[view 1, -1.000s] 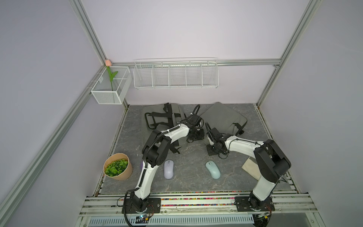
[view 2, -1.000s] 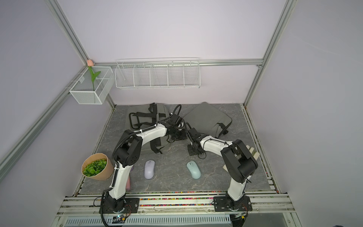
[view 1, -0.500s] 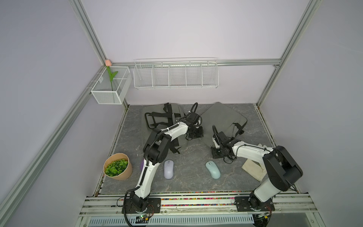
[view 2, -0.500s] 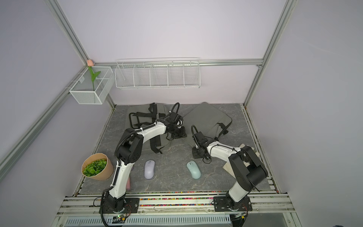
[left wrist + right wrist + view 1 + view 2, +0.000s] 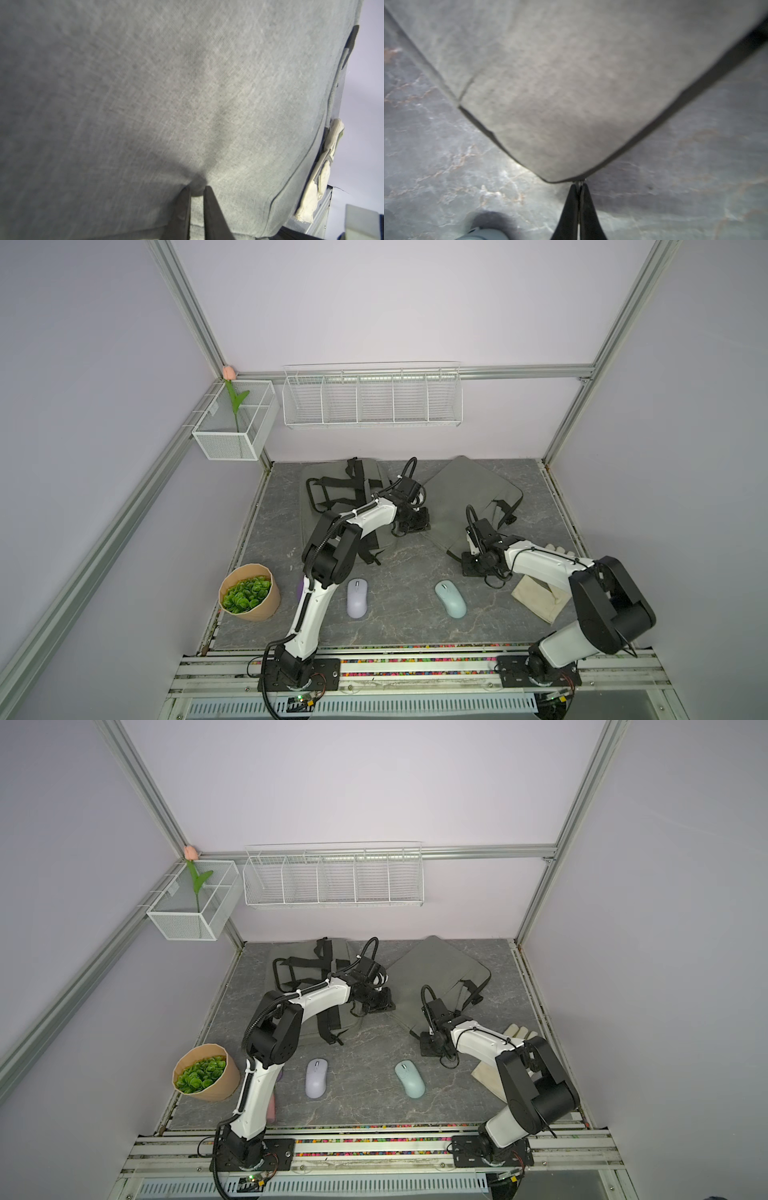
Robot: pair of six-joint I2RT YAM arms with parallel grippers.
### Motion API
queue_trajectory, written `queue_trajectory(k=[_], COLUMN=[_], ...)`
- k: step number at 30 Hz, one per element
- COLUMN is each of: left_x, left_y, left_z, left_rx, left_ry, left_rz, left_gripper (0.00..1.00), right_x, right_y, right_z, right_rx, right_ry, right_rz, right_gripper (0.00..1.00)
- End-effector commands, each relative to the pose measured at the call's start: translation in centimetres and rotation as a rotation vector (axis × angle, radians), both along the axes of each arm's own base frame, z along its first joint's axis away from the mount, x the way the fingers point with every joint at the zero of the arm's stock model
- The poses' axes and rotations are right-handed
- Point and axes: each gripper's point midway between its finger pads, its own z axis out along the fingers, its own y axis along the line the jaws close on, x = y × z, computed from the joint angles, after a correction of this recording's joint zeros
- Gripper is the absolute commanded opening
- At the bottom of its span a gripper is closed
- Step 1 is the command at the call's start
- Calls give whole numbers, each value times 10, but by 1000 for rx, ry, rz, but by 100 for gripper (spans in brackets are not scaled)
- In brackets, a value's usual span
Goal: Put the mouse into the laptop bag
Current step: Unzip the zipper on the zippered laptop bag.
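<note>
Guessing the mint mouse (image 5: 450,598) is light, hard and slick, so pinch across its sides; left gripper (image 5: 197,199) is clamped on floppy laptop bag (image 5: 187,93) fabric, right gripper (image 5: 579,187) on the zipper pull (image 5: 580,182).

Right end effector (image 5: 579,185) withdrew to laptop bag's (image 5: 560,93) near corner.

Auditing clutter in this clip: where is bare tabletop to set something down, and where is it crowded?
Bare: between lilac mouse and teal mouse, and just beyond them; also beyond the plant pot. Crowded: the back, with strapped bag, plain bag, left arm, right arm.
</note>
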Motion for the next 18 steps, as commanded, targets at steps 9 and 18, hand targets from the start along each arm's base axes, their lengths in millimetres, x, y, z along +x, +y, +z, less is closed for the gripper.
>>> queue_trajectory(k=[9, 18], left_x=[20, 56], left_y=[20, 12], left_z=[-72, -73], left_rx=[202, 226], left_ry=[44, 12], left_rz=[18, -8], left_gripper=[17, 17], right_x=[-32, -27], right_y=[10, 73], right_z=[40, 19], right_rx=[43, 154], right_ry=[-36, 19], right_rz=[57, 155], right_gripper=[6, 6])
